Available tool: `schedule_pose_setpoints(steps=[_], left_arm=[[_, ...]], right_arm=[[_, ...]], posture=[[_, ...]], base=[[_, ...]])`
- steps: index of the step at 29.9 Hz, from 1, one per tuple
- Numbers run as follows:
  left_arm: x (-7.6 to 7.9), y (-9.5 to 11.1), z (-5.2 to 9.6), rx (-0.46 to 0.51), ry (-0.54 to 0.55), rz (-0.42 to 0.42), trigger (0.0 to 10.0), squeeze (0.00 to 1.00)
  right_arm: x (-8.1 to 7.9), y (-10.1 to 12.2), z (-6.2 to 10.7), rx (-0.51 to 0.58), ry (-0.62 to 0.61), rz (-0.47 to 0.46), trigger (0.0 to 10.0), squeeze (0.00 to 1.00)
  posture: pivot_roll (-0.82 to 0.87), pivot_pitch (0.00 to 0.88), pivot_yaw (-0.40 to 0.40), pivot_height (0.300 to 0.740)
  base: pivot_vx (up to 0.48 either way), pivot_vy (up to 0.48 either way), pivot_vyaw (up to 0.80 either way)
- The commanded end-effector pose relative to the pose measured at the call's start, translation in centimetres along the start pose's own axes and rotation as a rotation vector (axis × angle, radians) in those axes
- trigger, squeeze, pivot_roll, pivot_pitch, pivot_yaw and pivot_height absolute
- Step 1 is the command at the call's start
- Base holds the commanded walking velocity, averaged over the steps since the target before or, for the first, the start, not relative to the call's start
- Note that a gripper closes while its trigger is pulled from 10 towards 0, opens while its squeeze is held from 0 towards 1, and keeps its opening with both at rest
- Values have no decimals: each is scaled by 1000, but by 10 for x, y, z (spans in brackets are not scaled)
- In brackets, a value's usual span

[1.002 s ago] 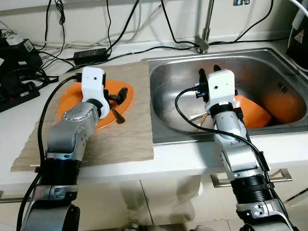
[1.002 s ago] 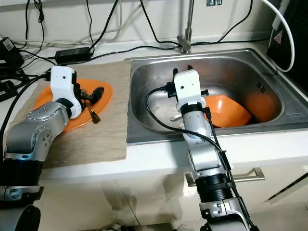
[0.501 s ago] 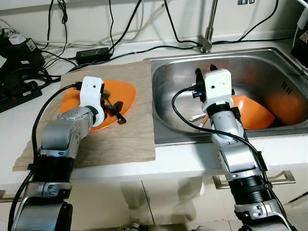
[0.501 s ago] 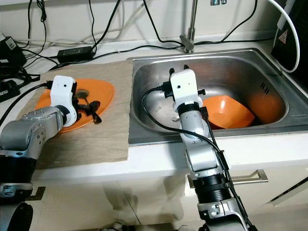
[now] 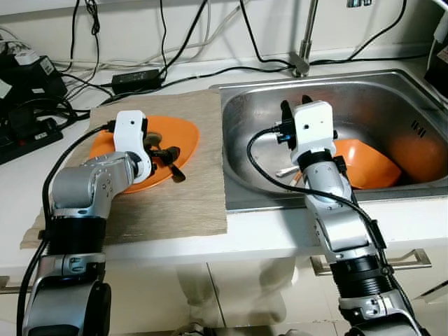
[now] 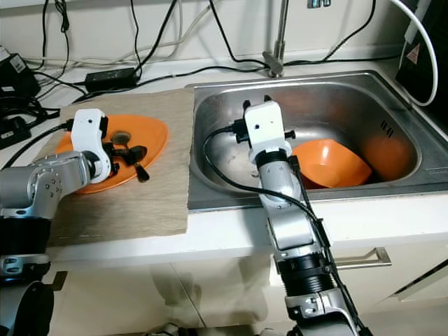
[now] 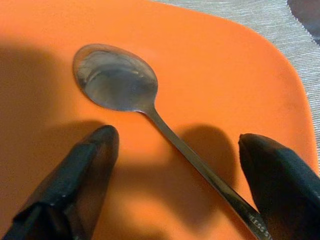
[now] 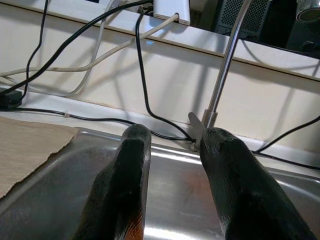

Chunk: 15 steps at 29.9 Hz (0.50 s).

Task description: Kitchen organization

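Left wrist view: spoon (image 7: 150, 135) lies flat on the orange plate (image 7: 210, 60), left gripper (image 7: 180, 170) spread wide, fingers either side of the handle, not touching. Head views: plate on the mat (image 5: 182, 203) near the sink (image 5: 238, 147) rim. Right gripper (image 8: 175, 185) raised over the sink, slightly apart, empty; bowl (image 5: 364, 164) to the right of it.

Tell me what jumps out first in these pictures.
The orange plate on the woven mat left of the sink, with a metal spoon lying on it and the left gripper open astride the handle. Next, the orange bowl tilted in the steel sink, beside the right gripper.
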<state>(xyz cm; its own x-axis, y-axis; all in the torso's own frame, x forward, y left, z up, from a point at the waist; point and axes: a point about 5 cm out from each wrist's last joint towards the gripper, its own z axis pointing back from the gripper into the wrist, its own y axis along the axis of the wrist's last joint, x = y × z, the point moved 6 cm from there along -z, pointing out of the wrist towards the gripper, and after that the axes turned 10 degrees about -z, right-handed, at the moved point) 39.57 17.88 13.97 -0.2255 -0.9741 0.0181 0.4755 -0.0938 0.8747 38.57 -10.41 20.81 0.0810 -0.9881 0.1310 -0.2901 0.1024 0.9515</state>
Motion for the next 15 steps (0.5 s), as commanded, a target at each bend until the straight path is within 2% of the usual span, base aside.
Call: schedule_pose_setpoints(steps=[1,9,11,15], left_arm=[[1,-10,-3,-41,-15,27,0,0],[-4,-12,-4,-42,-11,11,0,0],[-4,-14,-5,-37,-8,-75,0,0],[-2,-16,-5,-40,-19,-101,0,0]], right_arm=[[-6,8,-5,14,19,-4,10000,0],[-6,9,-6,15,21,-3,10000,0],[-7,8,-6,13,25,-5,10000,0],[-9,7,-6,9,32,-4,10000,0]], posture=[[-79,0,124,740],[-77,0,121,740],[-72,0,115,740],[-70,0,115,740]], base=[[0,0,0],[0,0,0],[0,0,0],[0,0,0]])
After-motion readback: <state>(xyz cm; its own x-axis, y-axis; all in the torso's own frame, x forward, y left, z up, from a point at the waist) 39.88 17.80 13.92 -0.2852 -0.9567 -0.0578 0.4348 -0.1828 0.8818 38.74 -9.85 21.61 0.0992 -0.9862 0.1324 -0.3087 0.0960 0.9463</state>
